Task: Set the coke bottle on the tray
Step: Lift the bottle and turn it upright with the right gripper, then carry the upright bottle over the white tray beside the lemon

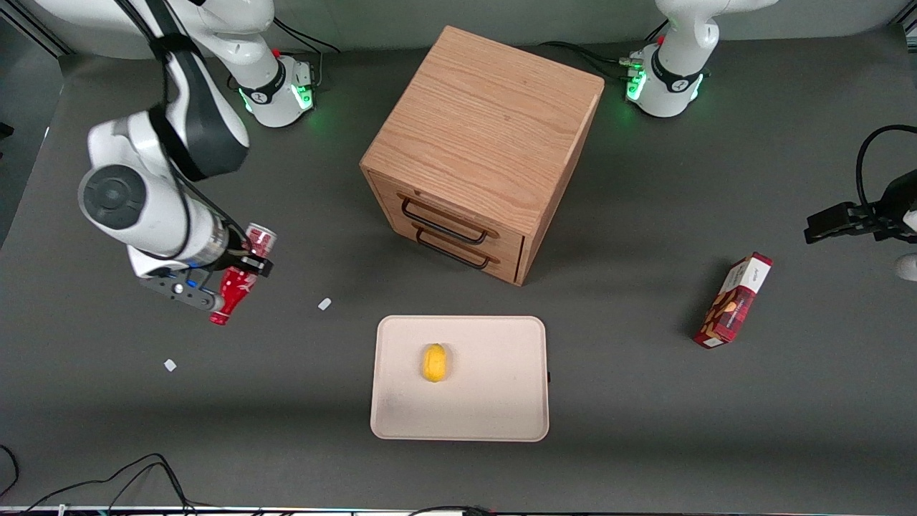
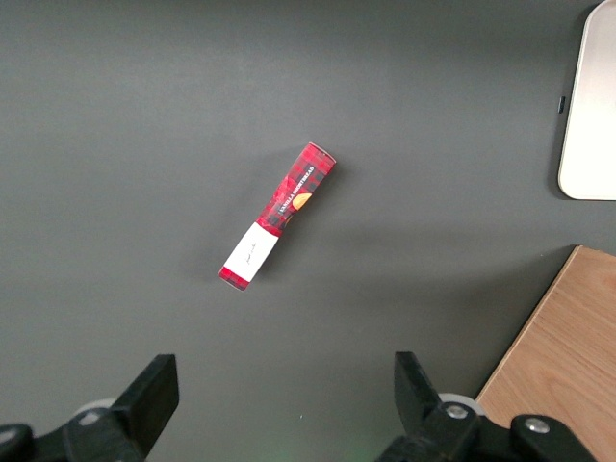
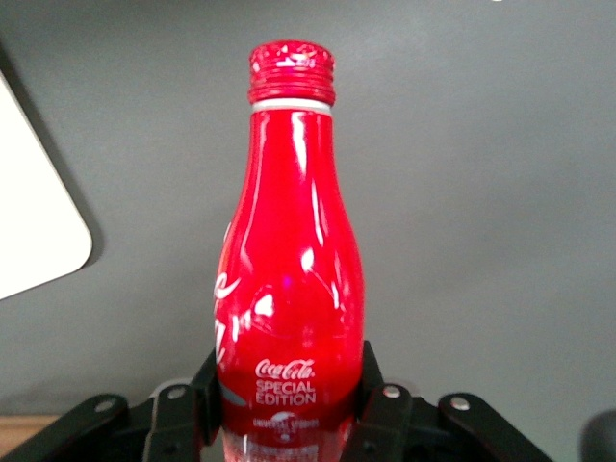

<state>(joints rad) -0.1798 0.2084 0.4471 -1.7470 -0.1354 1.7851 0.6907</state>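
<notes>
Gripper (image 1: 242, 271), at left of the front frame, pinches the tilted coke bottle (image 1: 240, 276) above the table, well apart from the tray (image 1: 494, 423).

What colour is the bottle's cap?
Red, like the bottle itself; clearest in the right wrist view, where the gripper holds it off the tray.

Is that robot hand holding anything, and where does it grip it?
Yes: the hand holds the coke bottle, clamped around its lower body near the base.
</notes>
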